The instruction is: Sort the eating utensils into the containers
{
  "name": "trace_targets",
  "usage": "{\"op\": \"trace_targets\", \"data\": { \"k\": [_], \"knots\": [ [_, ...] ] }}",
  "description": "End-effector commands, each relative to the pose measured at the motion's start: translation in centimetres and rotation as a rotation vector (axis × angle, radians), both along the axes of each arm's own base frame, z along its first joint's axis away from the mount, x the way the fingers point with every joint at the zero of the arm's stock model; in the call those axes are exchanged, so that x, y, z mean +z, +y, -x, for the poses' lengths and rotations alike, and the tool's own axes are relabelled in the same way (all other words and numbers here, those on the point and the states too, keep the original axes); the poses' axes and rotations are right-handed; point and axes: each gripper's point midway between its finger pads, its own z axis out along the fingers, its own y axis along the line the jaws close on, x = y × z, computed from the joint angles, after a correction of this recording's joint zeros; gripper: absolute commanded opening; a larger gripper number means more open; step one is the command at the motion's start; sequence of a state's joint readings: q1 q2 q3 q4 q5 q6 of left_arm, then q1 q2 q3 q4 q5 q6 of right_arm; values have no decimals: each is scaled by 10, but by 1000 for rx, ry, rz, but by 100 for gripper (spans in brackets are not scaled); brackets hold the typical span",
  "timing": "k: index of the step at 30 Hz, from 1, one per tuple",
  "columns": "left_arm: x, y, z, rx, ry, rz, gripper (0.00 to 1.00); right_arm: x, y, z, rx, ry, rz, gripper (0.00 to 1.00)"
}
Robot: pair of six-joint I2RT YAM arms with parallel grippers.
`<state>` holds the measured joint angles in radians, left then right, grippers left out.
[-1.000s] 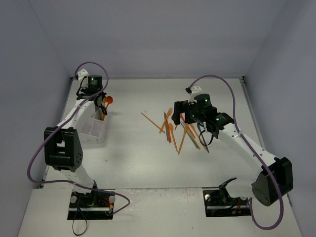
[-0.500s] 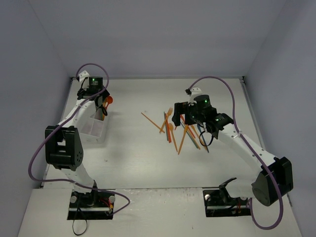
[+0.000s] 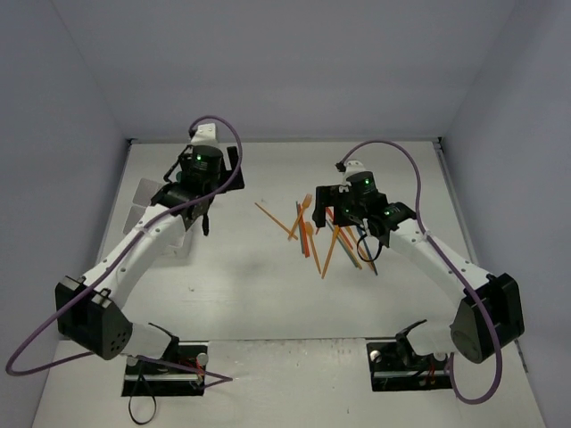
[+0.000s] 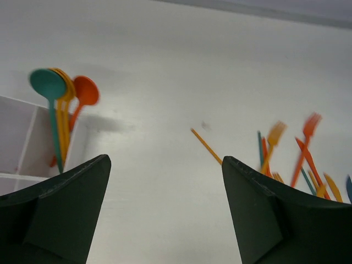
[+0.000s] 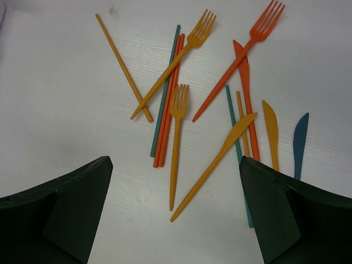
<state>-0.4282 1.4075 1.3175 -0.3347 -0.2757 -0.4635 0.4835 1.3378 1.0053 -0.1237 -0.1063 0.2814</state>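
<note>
The eating utensils lie in a loose pile [image 3: 326, 234] at mid-table: orange forks [image 5: 177, 118], orange knives [image 5: 220, 159], a blue knife [image 5: 299, 143], and teal and red sticks [image 5: 165, 110]. My right gripper [image 5: 175, 165] hovers open over the pile's near edge, nothing between its fingers. A teal spoon [image 4: 48, 85] and orange spoons [image 4: 83, 93] stand in the white container [image 4: 82, 146]. My left gripper [image 4: 165, 165] is open and empty, just right of the container [image 3: 143, 198], over bare table.
One orange stick [image 3: 272, 220] lies apart, left of the pile. The left arm [image 3: 147, 241] crosses over the container's near end. Grey walls close in the table on three sides.
My left gripper has opened and swung right, away from the container, leaving the spoons standing in it. The right arm has barely moved.
</note>
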Motion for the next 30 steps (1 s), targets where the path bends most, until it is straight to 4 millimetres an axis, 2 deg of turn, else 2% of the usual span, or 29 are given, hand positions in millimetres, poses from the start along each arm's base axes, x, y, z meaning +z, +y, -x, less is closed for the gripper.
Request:
{"op": "trace_targets", "data": {
  "k": [1, 4, 8, 10, 14, 17, 21, 24, 30],
  "knots": [
    [-25, -36, 49, -167, 82, -21, 80, -19, -15, -4, -107, 33, 25, 95],
    [-46, -73, 71, -284, 136, -24, 79, -41, -22, 1, -147, 82, 46, 89],
    [-64, -94, 80, -337, 194, -12, 77, -61, -30, 7, -195, 132, 67, 76],
    [-69, -97, 82, -341, 211, -4, 76, -69, -31, 9, -202, 152, 69, 72],
    [-80, -97, 88, -342, 252, -1, 75, -92, -32, 19, -232, 228, 68, 57],
    [-84, -95, 93, -340, 270, 4, 75, -105, -30, 25, -257, 272, 62, 53],
    [-89, -91, 99, -335, 288, 9, 75, -118, -32, 29, -301, 311, 67, 41],
    [-92, -90, 104, -339, 299, 11, 75, -125, -30, 31, -325, 330, 68, 37],
    [-91, -84, 110, -338, 303, 7, 75, -136, -19, 29, -340, 348, 72, 34]
  ]
}}
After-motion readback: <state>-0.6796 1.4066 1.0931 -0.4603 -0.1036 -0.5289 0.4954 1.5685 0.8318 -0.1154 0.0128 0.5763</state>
